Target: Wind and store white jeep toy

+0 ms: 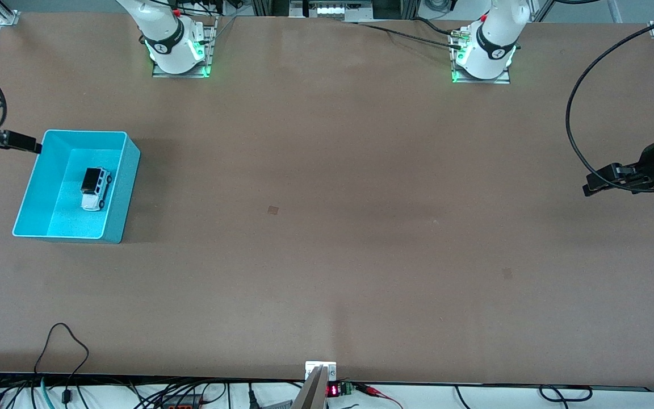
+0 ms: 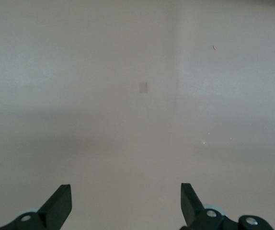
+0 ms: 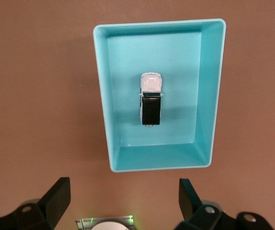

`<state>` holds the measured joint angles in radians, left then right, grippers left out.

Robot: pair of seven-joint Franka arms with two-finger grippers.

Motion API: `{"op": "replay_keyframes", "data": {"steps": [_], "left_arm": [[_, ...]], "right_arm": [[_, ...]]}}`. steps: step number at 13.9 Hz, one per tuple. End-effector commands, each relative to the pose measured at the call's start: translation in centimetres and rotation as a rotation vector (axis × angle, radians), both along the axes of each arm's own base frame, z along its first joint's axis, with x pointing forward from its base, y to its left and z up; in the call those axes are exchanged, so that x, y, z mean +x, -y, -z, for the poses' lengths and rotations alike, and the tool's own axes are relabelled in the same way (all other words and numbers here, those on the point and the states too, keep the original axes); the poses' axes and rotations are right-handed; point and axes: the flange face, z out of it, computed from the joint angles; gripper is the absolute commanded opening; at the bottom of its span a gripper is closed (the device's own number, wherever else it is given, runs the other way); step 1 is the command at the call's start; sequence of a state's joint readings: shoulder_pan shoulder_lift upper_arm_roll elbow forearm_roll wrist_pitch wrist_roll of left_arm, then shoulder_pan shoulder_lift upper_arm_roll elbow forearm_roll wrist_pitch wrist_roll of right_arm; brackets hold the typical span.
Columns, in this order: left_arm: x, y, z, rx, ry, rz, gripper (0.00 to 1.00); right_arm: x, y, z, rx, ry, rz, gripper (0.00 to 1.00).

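tabletop bin (image 3: 209, 96): white jeep toy (image 3: 150, 98) below right gripper (image 3: 124, 199)

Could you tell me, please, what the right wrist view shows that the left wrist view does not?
Only the right wrist view shows the turquoise plastic bin with the small white jeep toy with a black roof resting on its floor, below the open right gripper. Only the left wrist view shows the open left gripper over bare surface with a small dark square mark. Both share the brown table and dark, spread fingers holding nothing.

No text, label or number can be read anywhere.
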<state>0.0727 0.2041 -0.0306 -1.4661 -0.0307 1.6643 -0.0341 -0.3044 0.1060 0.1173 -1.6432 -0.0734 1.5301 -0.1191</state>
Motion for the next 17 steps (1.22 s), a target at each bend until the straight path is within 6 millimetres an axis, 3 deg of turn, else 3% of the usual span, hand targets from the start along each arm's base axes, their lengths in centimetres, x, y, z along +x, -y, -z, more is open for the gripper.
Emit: {"op": "replay_keyframes", "data": {"steps": [1,4,10,13,17], "left_arm": [[-0.3,0.3,-0.8,-0.012,0.014,0.007,1.00],[-0.3,0.3,-0.8,-0.012,0.016,0.006,1.00],[-0.2,0.7,-1.0,-0.013,0.022,0.013,1.00],[-0.1,0.6,-1.0,-0.013,0.031,0.011,1.00],[-0.3,0.2,-1.0,-0.015,0.019,0.007,1.00]], "right_arm": [[0.6,-0.9,-3.8,0.033,0.027,-0.152,1.00],[0.5,-2.2,-5.1,0.021,0.048,-0.151,1.00],[0.8,-5.5,-4.4,0.051,0.020,-0.133,1.00],[1.0,-9.2,-4.6,0.046,0.025,-0.068,1.00],[0.9,-9.4,-4.4,0.043,0.016,-0.082,1.00]]}}
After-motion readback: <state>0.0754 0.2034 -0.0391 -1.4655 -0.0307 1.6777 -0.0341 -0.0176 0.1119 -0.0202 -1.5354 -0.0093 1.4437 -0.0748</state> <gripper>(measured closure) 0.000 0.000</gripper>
